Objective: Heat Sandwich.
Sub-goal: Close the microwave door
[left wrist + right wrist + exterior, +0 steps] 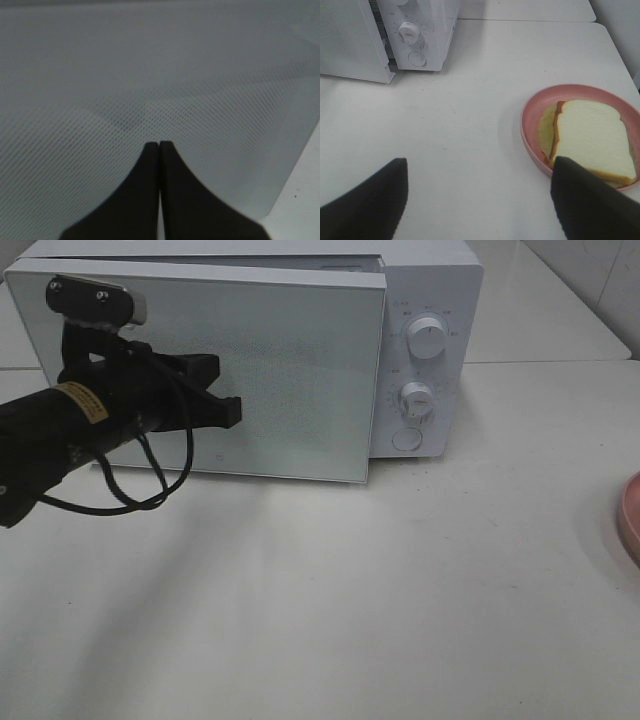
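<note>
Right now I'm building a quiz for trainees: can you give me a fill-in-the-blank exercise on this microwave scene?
1. The sandwich lies on a ____ plate.
2. The left gripper, at the microwave door, has its jaws ____.
3. The right gripper has its jaws ____ and holds nothing.
4. The microwave has ____ round knobs on its panel.

Missing words: pink; shut; open; two

bright, even light; soft shadows; left wrist view blurry.
</note>
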